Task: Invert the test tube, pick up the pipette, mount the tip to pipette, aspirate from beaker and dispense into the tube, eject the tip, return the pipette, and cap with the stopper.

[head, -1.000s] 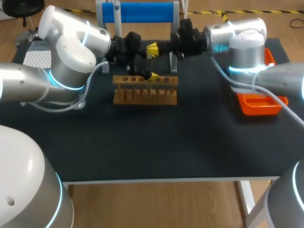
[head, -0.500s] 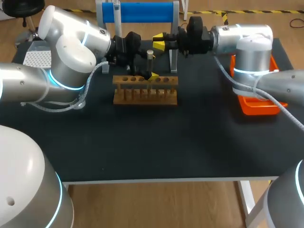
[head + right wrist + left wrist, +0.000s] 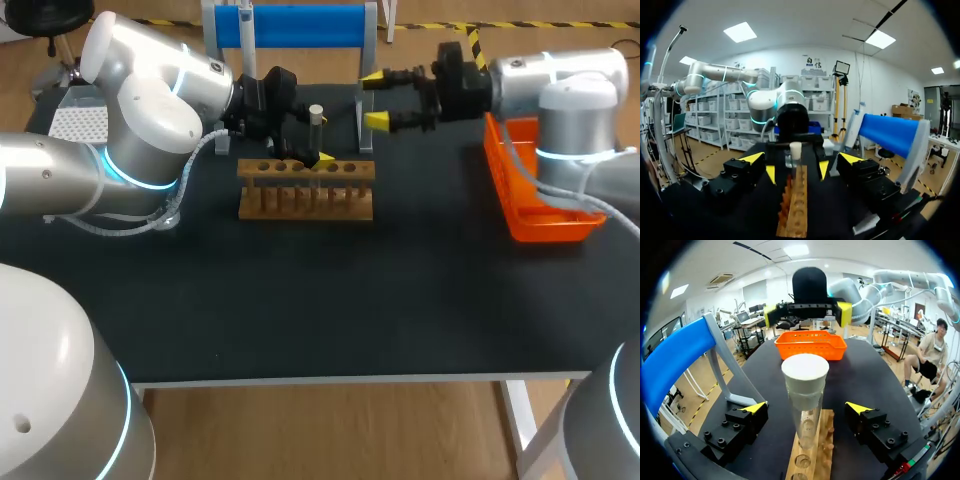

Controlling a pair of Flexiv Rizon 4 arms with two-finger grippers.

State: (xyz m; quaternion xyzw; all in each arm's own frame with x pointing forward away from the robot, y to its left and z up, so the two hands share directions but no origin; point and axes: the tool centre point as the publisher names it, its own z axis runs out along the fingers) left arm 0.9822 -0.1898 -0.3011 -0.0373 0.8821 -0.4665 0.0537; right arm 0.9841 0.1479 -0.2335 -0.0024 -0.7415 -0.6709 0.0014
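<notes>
While the test tube [image 3: 805,422] stands in the wooden rack [image 3: 305,200] near the far edge of the counter [image 3: 350,300], both arms sit close to it and neither grips it. Its long axis runs straight up and down. The closed end is down in one of the rack's holes, and the mouth points upward, plugged by the white stopper [image 3: 805,377]. That upright seat would keep any liquid in, and it lets the rack, not a finger, carry the tube.

The left pincer [image 3: 806,408] brackets the tube from either side. Its yellow tips are spread wide, with a clear gap between each and the glass, so it has hold of nothing. Placed like this, it reads as a steadying guard about the tube for the capping step.

The right pincer [image 3: 376,98] hangs level on the side of the tube toward the orange tray [image 3: 545,228]. It faces the stopper with its fingers parted and empty. In its own wrist view the tube and stopper lie straight ahead, apart from its tips and framed by the other arm's yellow tips.

With the stopper on the mouth and neither arm holding anything, I judge the capping step as good as finished; whether the stopper is pressed fully home cannot be told
</notes>
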